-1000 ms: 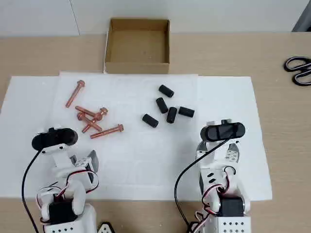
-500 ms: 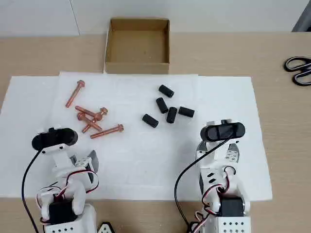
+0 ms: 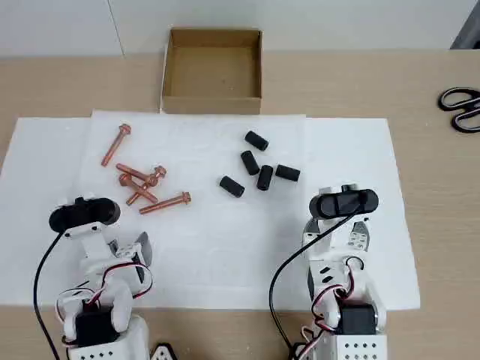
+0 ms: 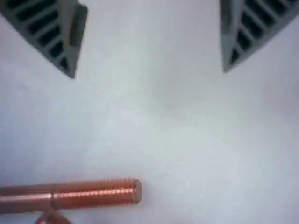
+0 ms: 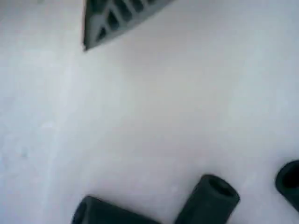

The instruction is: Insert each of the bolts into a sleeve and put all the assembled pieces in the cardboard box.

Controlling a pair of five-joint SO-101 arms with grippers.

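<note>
Left gripper (image 4: 147, 70) empty, fingers spread wide, over white sheet (image 3: 225, 247) just short of nearest bolt (image 4: 93, 193); likely staged for pick. Right gripper (image 3: 341, 217) near black sleeves (image 3: 259, 169); opening cannot tell. Copper bolts (image 3: 142, 180) loose, well apart from sleeves. Cardboard box (image 3: 212, 105) empty, nothing assembled.

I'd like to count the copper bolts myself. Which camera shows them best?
The high view: all five copper bolts lie in plain sight on the white sheet. The left wrist view shows one bolt's threaded end up close. The right wrist view looks at black sleeves instead.
</note>
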